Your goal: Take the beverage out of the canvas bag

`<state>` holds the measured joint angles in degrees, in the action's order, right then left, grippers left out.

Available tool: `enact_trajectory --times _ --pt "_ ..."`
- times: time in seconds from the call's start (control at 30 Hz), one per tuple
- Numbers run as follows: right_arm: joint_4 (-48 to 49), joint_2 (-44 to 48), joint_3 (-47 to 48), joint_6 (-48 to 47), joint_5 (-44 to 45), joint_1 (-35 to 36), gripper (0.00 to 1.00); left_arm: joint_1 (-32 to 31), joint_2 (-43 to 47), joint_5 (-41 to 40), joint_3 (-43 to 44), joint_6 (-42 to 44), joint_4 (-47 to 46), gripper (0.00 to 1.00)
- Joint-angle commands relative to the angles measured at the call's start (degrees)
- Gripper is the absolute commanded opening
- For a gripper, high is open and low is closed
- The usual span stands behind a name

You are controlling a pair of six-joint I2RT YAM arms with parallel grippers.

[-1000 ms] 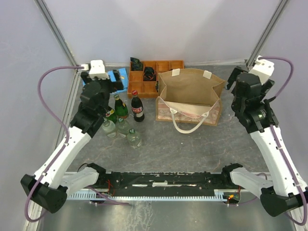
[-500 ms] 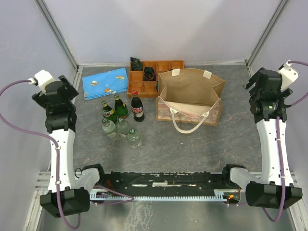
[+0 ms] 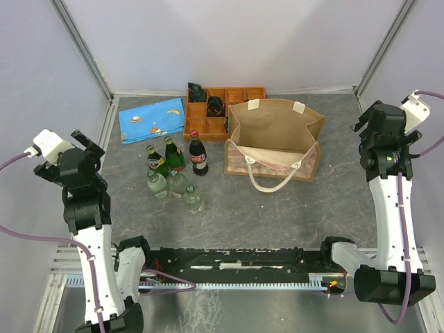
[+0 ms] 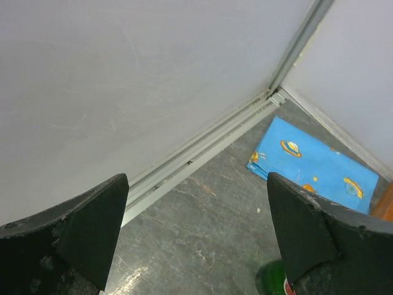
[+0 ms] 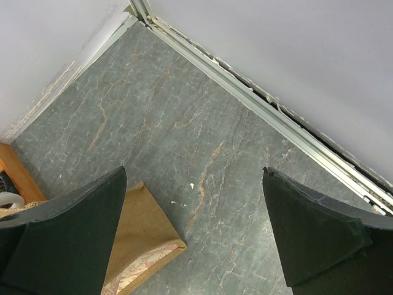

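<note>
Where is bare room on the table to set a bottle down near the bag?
Bare table lies on the near side of the canvas bag and to its right. Crowded: bottles on its left, orange tray behind.

An orange compartmented tray point(image 3: 244, 95) sits at the far middle of the grey table point(image 3: 277, 208). A flat blue patterned pouch point(image 3: 151, 119) lies just left of it.

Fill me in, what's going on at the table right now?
Nothing is being handled. The left end effector and right end effector are raised at the sides of the table, open and empty. The canvas bag stands open mid-table; no drink shows inside from above. Six bottles stand to its left.
</note>
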<state>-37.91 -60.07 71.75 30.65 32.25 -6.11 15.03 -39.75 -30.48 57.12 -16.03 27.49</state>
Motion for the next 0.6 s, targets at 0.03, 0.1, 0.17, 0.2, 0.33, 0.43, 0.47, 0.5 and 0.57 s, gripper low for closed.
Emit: enact_trajectory --times 0.03,0.1,0.17,0.2,0.33,0.43,0.47,0.5,0.57 --pt "1.58 -0.13 0.01 0.12 -0.29 -0.09 0.99 -0.34 0.1 -4.85 0.41 -0.95 -1.73 0.99" --pt "1.42 0.06 -0.1 0.11 -0.14 -0.06 0.99 -0.66 0.46 -5.32 0.05 -1.01 -1.66 0.99" --pt "1.27 0.4 -0.28 0.11 -0.03 -0.11 0.99 -0.87 0.8 -5.5 -0.39 -1.46 -1.7 0.99" --pt "1.27 0.55 -0.29 0.11 -0.03 -0.13 0.99 -1.0 0.84 -5.52 -0.73 -1.65 -1.66 0.99" --pt "1.4 1.07 -0.69 0.05 -0.13 -0.11 0.99 -1.26 0.7 -5.99 -1.13 -2.26 -1.77 0.99" --pt "1.54 1.22 -0.95 0.15 -0.27 -0.11 0.99 -1.21 0.49 -7.56 -1.12 -2.82 -1.49 0.99" --pt "1.6 1.24 -1.05 0.13 -0.37 -0.08 0.99 -1.24 0.39 -8.07 -1.21 -2.86 -1.44 0.99" --pt "1.68 1.2 -1.21 0.11 -0.35 -0.06 0.99 -1.23 0.3 -8.13 -1.34 -2.63 -1.43 0.99" --pt "1.86 1.37 -1.41 0.11 -0.43 -0.11 0.99 -1.28 0.32 -7.43 -1.52 -2.43 -1.33 0.99"
